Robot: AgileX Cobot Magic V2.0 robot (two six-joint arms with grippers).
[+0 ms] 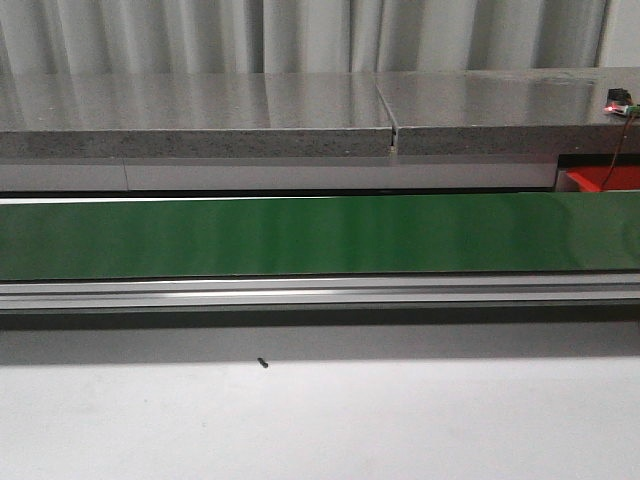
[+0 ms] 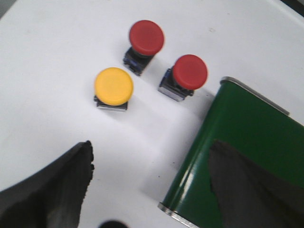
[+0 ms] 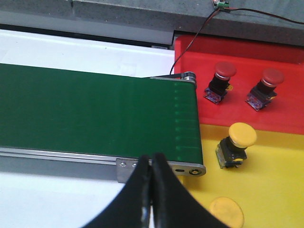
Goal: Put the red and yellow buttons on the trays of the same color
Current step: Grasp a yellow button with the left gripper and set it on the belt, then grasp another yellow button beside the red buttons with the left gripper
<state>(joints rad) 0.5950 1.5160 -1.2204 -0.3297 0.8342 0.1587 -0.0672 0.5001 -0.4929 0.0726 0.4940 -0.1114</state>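
Note:
In the left wrist view a yellow button (image 2: 113, 87) and two red buttons (image 2: 146, 39) (image 2: 188, 73) stand on the white table beside the end of the green belt (image 2: 242, 156). My left gripper (image 2: 151, 156) hangs open some way off from them, holding nothing. In the right wrist view two red buttons (image 3: 222, 78) (image 3: 267, 84) rest on the red tray (image 3: 237, 109). One yellow button (image 3: 236, 142) lies on the yellow tray (image 3: 266, 199), and a yellow disc (image 3: 227, 212) lies there too. My right gripper (image 3: 151, 164) is shut and empty over the belt's end.
The green conveyor belt (image 1: 320, 235) runs across the front view, with a grey stone ledge (image 1: 300, 115) behind it and white table in front. A corner of the red tray (image 1: 605, 178) shows at the right. A thin cable (image 3: 190, 40) hangs over the red tray.

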